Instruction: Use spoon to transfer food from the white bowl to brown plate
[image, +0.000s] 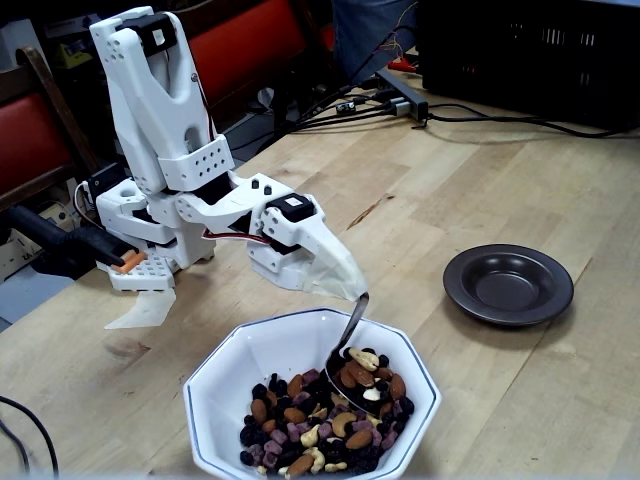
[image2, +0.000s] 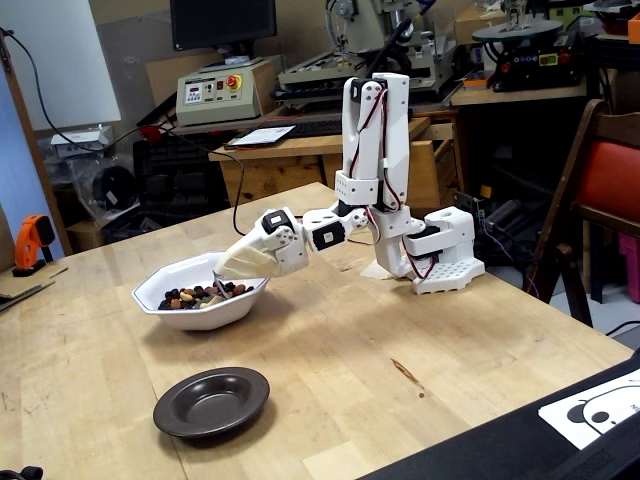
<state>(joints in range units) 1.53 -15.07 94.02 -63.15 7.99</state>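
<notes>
Your gripper (image: 352, 290) is clamped on the spoon (image: 350, 345), whose loaded tip rests in the food (image: 325, 415) inside the bowl (image: 235, 385) near the desk's front edge. Lift slowly, keep the spoon level, then swing toward the empty plate (image: 509, 285).

Spoon (image: 349, 335): shiny bare metal. White bowl (image: 232, 375): glazed ceramic, glossy. Brown plate (image: 508, 284): dark, glossy glaze. Tabletop (image: 470, 190): pale matt wood (visible grain). Arm (image: 165, 120): white matt plastic
</notes>
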